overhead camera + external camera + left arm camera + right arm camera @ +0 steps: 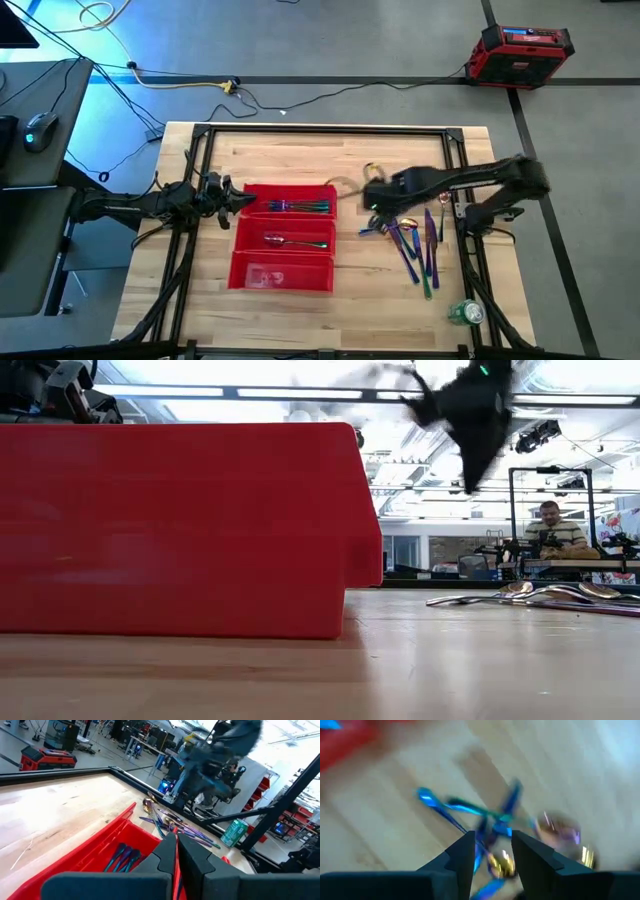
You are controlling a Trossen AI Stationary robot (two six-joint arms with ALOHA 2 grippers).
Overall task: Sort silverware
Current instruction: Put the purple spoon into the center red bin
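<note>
The loose silverware (410,240) lies in a heap on the wooden table, right of the red tray (285,287). It also shows in the low view (530,595) and in the left wrist view (170,822). Several pieces lie in the tray's far compartment (300,206) and one in the middle compartment (295,240). My right gripper (492,850) is open and hovers well above the heap's far left end (372,203), holding nothing. My left gripper (176,855) is shut and empty at the tray's far left corner (235,197).
A green can (463,313) stands near the table's front right corner. A black frame runs around the table top (330,128). A red toolbox (520,50) sits on the floor beyond. A person (555,525) sits far behind the table.
</note>
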